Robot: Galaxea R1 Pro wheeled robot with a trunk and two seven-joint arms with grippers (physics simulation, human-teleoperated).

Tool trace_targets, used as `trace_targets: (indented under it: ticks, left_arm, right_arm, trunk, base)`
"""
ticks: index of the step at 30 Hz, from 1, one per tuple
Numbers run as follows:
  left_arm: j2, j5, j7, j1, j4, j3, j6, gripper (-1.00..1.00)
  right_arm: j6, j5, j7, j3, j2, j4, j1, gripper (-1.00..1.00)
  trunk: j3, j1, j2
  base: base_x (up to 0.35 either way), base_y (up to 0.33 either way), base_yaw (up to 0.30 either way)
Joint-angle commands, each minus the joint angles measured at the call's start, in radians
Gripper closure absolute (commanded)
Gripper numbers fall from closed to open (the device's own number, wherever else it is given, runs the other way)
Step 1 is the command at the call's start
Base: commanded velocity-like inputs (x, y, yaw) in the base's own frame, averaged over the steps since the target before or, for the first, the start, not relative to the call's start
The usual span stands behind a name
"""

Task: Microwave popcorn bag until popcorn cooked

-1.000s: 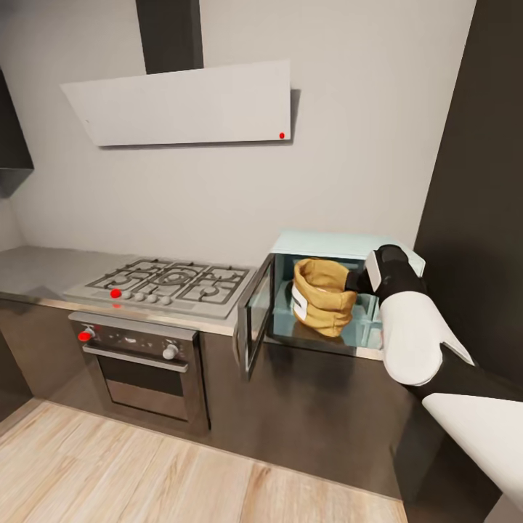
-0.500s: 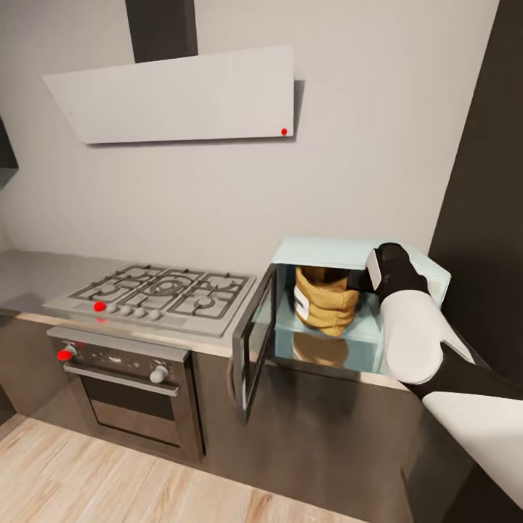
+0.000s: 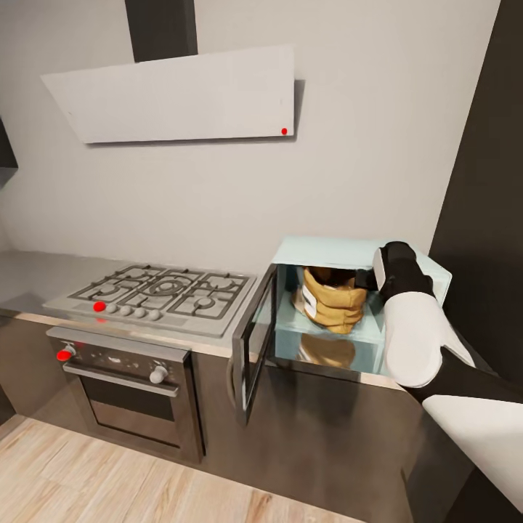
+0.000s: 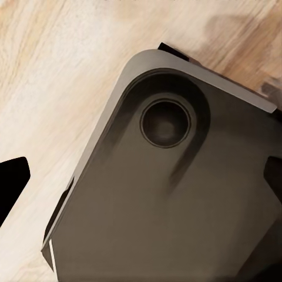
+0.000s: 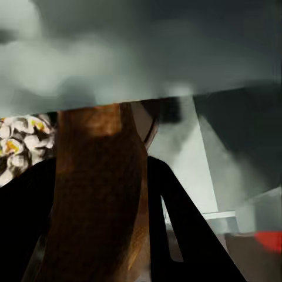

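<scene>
The grey worktop (image 3: 43, 272) runs along the wall over dark cabinet fronts, carrying a gas hob (image 3: 163, 287) above a built-in oven (image 3: 127, 381) with a red knob. A pale angled extractor hood (image 3: 174, 98) hangs on the wall above the hob, with a small red dot at its lower corner.

At the worktop's right end stands the microwave (image 3: 341, 250), a pale mint-blue box with its dark glass door (image 3: 250, 341) swung wide open toward the hob. Inside its cavity sits the popcorn bag (image 3: 334, 301), a tan-brown paper sack held tilted and raised off the cavity floor, where its reflection shows below it. A white label with dark print lies on the side of the bag facing the door; the print is too small to read.

The right arm reaches into the cavity from the right, and the right tool (image 3: 365, 278) meets the bag at its upper rim. In the right wrist view the right tool (image 5: 100, 235) has its dark fingers (image 5: 182, 229) either side of the brown paper wall of the bag (image 5: 97, 194), clamped on it; popcorn kernels (image 5: 20, 144), white with yellow specks, show beside the paper.

The left wrist view looks down on the robot's dark base (image 4: 170, 194) over a wooden floor (image 4: 53, 76); whether the left tool's fingers stand apart or together cannot be told.
</scene>
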Motion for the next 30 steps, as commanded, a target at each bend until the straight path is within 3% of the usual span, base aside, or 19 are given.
trace_targets:
  ticks: [1, 25, 26, 30]
  left_arm:
    - [0.000, -0.001, 0.002, 0.000, -0.001, 0.004, -0.002, -1.00]
    - [0.000, 0.002, 0.002, 0.000, -0.002, 0.005, -0.002, -1.00]
    - [0.000, 0.002, 0.002, 0.000, -0.002, 0.005, -0.002, -1.00]
    - [-0.001, -0.004, 0.002, 0.000, -0.001, 0.001, -0.002, -1.00]
  right_arm:
    - [0.005, 0.002, -0.009, -0.004, 0.001, -0.026, -0.001, 1.00]
    - [0.013, -0.003, -0.003, -0.004, 0.004, -0.003, -0.001, 1.00]
    - [0.027, -0.003, 0.000, -0.004, 0.004, 0.000, -0.001, -1.00]
    - [0.042, -0.005, 0.003, -0.004, 0.004, 0.002, -0.001, -1.00]
  trunk:
    - [-0.001, 0.000, -0.001]
    - [-0.001, 0.000, -0.001]
    - [-0.001, 0.000, -0.001]
    - [-0.001, 0.000, -0.001]
  base:
    - [0.000, 0.000, 0.000]
    - [0.045, 0.000, 0.000]
    - [0.000, 0.000, 0.000]
    - [-0.017, 0.000, 0.000]
